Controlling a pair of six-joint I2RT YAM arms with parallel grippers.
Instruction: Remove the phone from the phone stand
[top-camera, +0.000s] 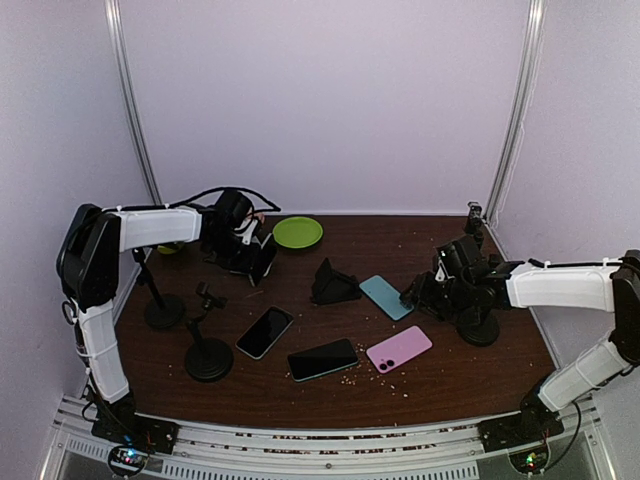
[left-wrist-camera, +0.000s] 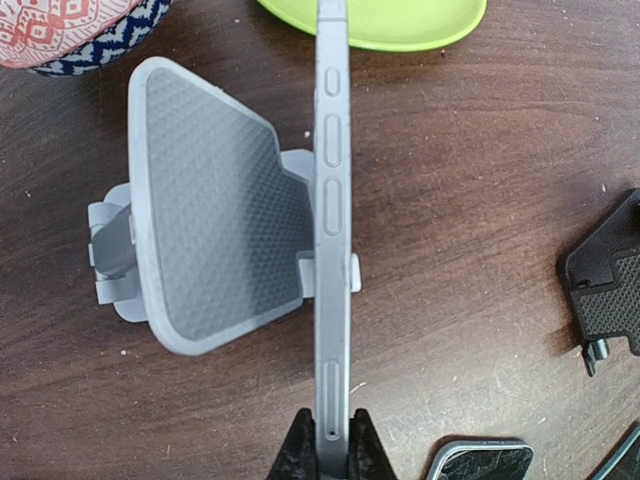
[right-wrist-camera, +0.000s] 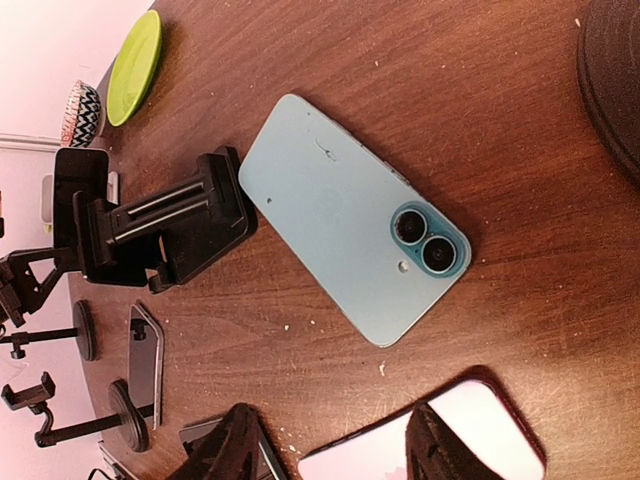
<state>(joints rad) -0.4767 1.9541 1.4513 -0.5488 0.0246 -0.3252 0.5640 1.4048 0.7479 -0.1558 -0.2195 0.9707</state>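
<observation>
The task is judged to be at an early stage: a grasp has been made, but the removal itself has not been carried out. In the left wrist view the phone (left-wrist-camera: 332, 200) is seen edge-on, still seated against the grey phone stand (left-wrist-camera: 210, 220), in contact with the stand's small support tabs. Stand and phone are placed at the back left of the worktop (left-wrist-camera: 480, 200), just left of a green plate (left-wrist-camera: 400, 20). What is left is for the phone to be drawn clear of the stand and set down.

The left end effector (left-wrist-camera: 328, 455) is clenched on the phone, its two dark fingertips pressed against opposite faces at the phone's near end. The right end effector (right-wrist-camera: 335, 450) is seen partly spread and grasps nothing; it is held above the worktop on the right, near a blue phone (right-wrist-camera: 350, 215) and a pink phone (right-wrist-camera: 480, 430) lying flat, with neither touched.
</observation>
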